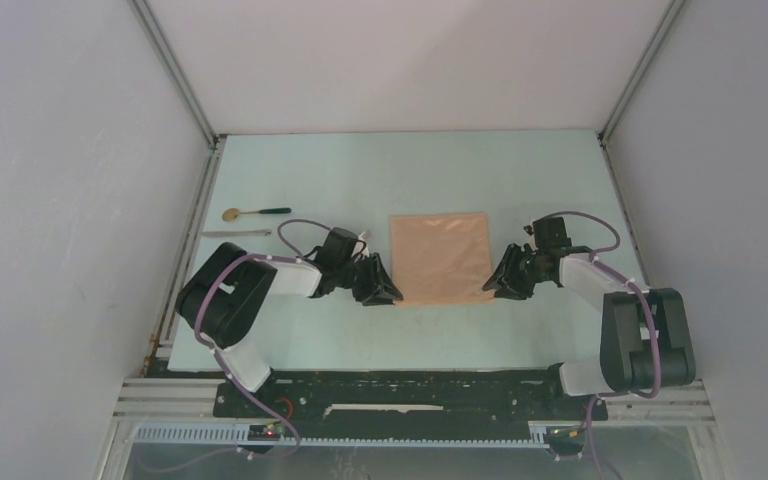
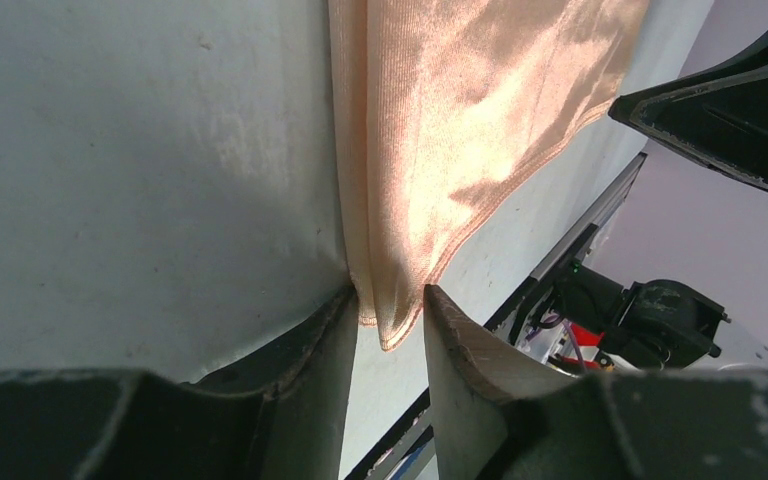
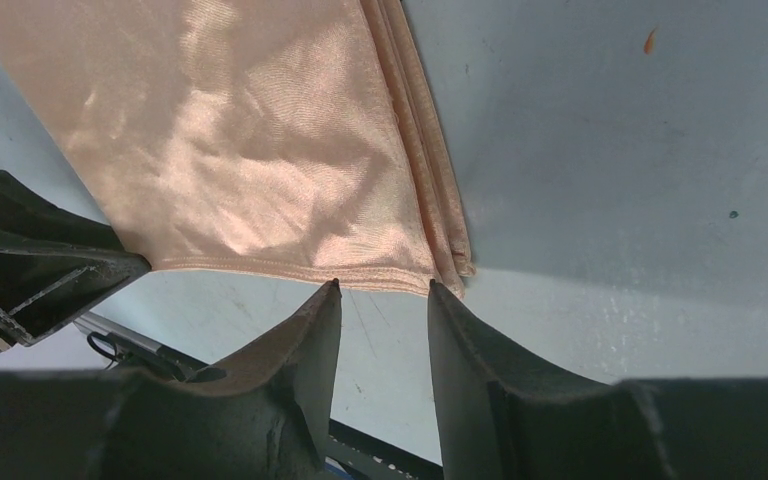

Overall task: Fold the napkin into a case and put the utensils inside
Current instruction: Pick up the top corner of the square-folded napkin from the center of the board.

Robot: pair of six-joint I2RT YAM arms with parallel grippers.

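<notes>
Pale green table [image 1: 360,180] | napkin [image 1: 440,255] lies flat mid-table | left gripper [image 2: 390,320] fingers apart, near-left corner between them | right gripper [image 3: 382,290] fingers apart at near-right corner, holding nothing | best: pinch both corners together, lift evenly

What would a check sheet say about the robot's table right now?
Surface: pale table, a few small specks.
Job's things: napkin flat in the middle; spoon and silvery utensil far left, apart from it.
Clutter: nothing seen.
Grippers: left gripper open around one near napkin corner; right gripper open at the other.
Cables: purple cables loop along both arms.
Surroundings: white walls.
</notes>
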